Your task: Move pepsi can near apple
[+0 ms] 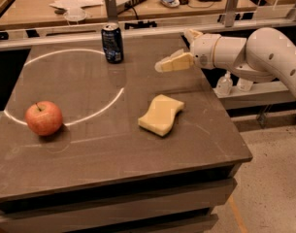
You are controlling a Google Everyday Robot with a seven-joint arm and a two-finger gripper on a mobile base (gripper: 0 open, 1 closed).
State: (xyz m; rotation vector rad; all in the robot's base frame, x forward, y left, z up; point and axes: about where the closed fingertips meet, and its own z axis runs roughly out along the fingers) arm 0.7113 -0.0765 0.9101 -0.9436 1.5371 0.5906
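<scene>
The pepsi can, dark blue with a silver top, stands upright at the far edge of the table, on the white circle line. The red apple sits at the near left, on the same line. My gripper hangs above the table's right part, to the right of the can and well apart from it. It is open and empty, pointing left toward the can.
A pale yellow sponge lies right of the table's middle, below the gripper. The dark table has a white circle marked on its left half. A cluttered desk and a rail stand behind.
</scene>
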